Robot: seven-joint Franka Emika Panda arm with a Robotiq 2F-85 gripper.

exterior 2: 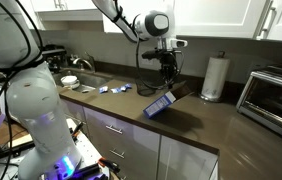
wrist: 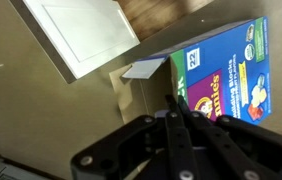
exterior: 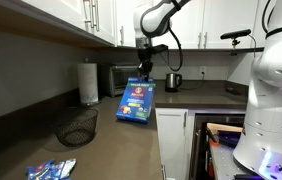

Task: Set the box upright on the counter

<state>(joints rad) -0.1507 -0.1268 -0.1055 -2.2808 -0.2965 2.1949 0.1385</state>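
Dark gripper [wrist: 179, 105] links fill the bottom of my wrist view, fingers drawn narrow and pinched on the box [wrist: 231, 80] at its top edge. Beneath me the brown counter [exterior: 101, 140] lies bare all around the box, with its front edge near the box's lower corner in an exterior view. Well beyond my gripper, against the wall, stand a toaster oven [exterior 2: 276, 95] and a paper towel roll [exterior 2: 214, 78]; a wire basket [exterior: 76, 127] sits apart on the open side. The box [exterior: 136, 100] hangs tilted under my fingers, blue and purple, printed face showing. Whether its lower edge touches the counter, I cannot tell.
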